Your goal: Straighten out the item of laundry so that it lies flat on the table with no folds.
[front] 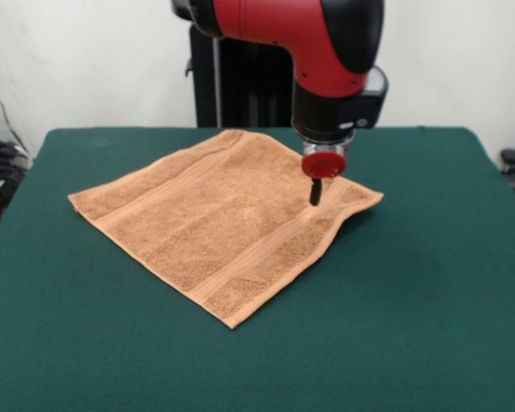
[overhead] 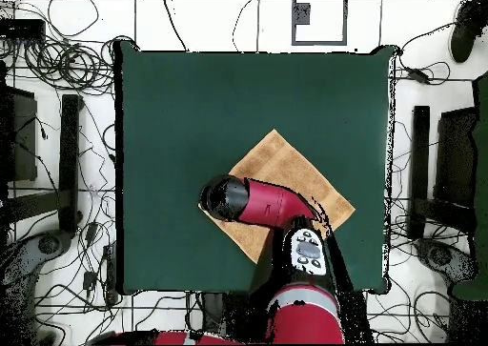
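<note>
The claw (front: 315, 192) hangs from a round red collar under the red and black arm (front: 313, 43), and in the front view only a single dark, narrow tip shows, pointing down at a slight tilt. Whether its fingers are parted or pressed together cannot be told, and nothing is seen in its hold. The tip stands over the right-hand corner region of the small square orange-tan terry-cloth towel (front: 223, 219); whether it touches the cloth or hovers just above is not clear.

The towel lies spread on the large rectangular table with a dark green felt-like top (front: 429, 283), turned like a diamond, one corner pointing at the camera. Woven bands run beside two opposite hems. The right-hand corner by the claw is slightly rumpled, with a raised edge casting a shadow on the green; the remainder looks flat.

In the overhead view the arm covers part of the towel (overhead: 286, 166), which sits somewhat toward the robot's side of the table (overhead: 191, 94).

No readable writing or brand mark shows on the arm, towel or table.
</note>
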Controlling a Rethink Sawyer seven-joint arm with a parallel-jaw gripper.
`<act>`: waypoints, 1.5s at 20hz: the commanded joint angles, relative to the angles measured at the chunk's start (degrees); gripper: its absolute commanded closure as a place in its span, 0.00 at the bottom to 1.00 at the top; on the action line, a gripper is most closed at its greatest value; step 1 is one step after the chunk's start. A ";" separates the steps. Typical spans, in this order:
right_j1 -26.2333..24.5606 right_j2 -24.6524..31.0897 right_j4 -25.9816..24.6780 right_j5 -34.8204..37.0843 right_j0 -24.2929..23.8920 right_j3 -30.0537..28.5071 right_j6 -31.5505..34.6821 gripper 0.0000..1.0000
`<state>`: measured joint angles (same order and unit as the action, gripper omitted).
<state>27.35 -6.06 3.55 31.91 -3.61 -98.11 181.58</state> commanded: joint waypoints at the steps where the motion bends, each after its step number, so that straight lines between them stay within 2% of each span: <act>1: -1.09 3.49 3.61 5.47 3.13 3.12 4.53 0.00; 30: -3.74 2.94 2.67 3.82 2.88 4.72 2.84 0.00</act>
<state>26.54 -6.17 3.98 31.91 -2.31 -96.00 181.58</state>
